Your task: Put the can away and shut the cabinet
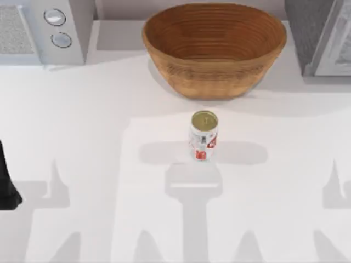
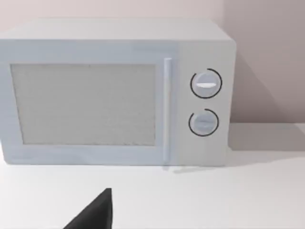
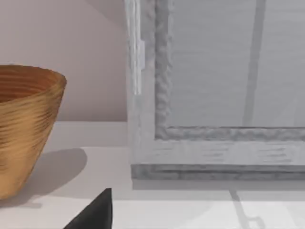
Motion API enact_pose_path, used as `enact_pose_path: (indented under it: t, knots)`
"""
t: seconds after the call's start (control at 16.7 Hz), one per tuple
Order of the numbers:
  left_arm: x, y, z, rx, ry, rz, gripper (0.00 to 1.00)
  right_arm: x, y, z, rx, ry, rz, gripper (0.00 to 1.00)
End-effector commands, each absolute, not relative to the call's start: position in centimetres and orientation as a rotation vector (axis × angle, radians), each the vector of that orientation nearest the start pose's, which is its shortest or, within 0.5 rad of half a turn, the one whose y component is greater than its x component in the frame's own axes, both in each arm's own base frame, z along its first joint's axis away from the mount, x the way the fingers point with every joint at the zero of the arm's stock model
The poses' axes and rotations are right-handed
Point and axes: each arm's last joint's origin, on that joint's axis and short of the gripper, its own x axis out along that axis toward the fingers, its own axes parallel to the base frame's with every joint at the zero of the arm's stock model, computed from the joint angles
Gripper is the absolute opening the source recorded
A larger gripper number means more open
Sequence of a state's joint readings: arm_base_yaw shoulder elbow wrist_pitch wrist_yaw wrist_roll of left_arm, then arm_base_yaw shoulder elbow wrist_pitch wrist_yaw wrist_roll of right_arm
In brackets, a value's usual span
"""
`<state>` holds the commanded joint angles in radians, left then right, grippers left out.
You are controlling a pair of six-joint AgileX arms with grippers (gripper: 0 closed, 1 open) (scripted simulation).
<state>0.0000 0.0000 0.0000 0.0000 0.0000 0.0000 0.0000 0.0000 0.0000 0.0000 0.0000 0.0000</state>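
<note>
The can [image 1: 203,135], white with red markings and a dull gold top, stands upright in the middle of the white table, just in front of the woven bowl. The grey cabinet [image 1: 321,37] is at the back right corner; a paler panel of it slants outward in the top view. Its framed front [image 3: 214,95] looms close in the right wrist view. My left gripper [image 1: 6,186] is a dark shape at the table's left edge, far from the can, and a dark tip of it [image 2: 95,212] shows in the left wrist view. A dark tip of my right gripper [image 3: 95,212] points toward the cabinet's base.
A large woven bowl [image 1: 215,48] sits at the back centre, also seen beside the cabinet [image 3: 24,124]. A white microwave [image 1: 44,30] with two round knobs fills the back left corner, door shut [image 2: 86,105]. Open tabletop [image 1: 98,164] lies on both sides of the can.
</note>
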Motion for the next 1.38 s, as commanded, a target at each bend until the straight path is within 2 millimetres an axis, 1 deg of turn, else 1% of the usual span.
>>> enact_pose_path:
  t: [0.18, 0.42, 0.6, 0.78, 0.96, 1.08, 1.2, 1.26, 1.38]
  knots:
    - [10.6, -0.1, 16.0, 0.000, 0.000, 0.000, 1.00, 10.6, -0.1, 16.2, 0.001, -0.008, 0.000, 1.00]
    - [10.6, -0.1, 16.0, 0.000, 0.000, 0.000, 1.00, 11.0, 0.4, 18.3, 0.012, -0.062, 0.003, 1.00]
    - [10.6, -0.1, 16.0, 0.000, 0.000, 0.000, 1.00, 12.2, 1.3, 20.3, 0.023, -0.082, 0.005, 1.00]
    - [10.6, -0.1, 16.0, 0.000, 0.000, 0.000, 1.00, 14.5, 2.9, 22.0, 0.032, -0.081, 0.006, 1.00]
    - [10.6, -0.1, 16.0, 0.000, 0.000, 0.000, 1.00, 17.6, 5.7, 22.9, 0.040, -0.074, 0.006, 1.00]
    - [10.6, -0.1, 16.0, 0.000, 0.000, 0.000, 1.00, 19.8, 8.4, 22.7, 0.044, -0.070, 0.005, 1.00]
    - [10.6, -0.1, 16.0, 0.000, 0.000, 0.000, 1.00, 21.8, 11.6, 21.8, 0.048, -0.066, 0.004, 1.00]
    - [10.6, -0.1, 16.0, 0.000, 0.000, 0.000, 1.00, 22.6, 13.4, 21.1, 0.049, -0.063, 0.003, 1.00]
    - [10.6, -0.1, 16.0, 0.000, 0.000, 0.000, 1.00, 23.8, 17.0, 18.9, 0.049, -0.056, 0.002, 1.00]
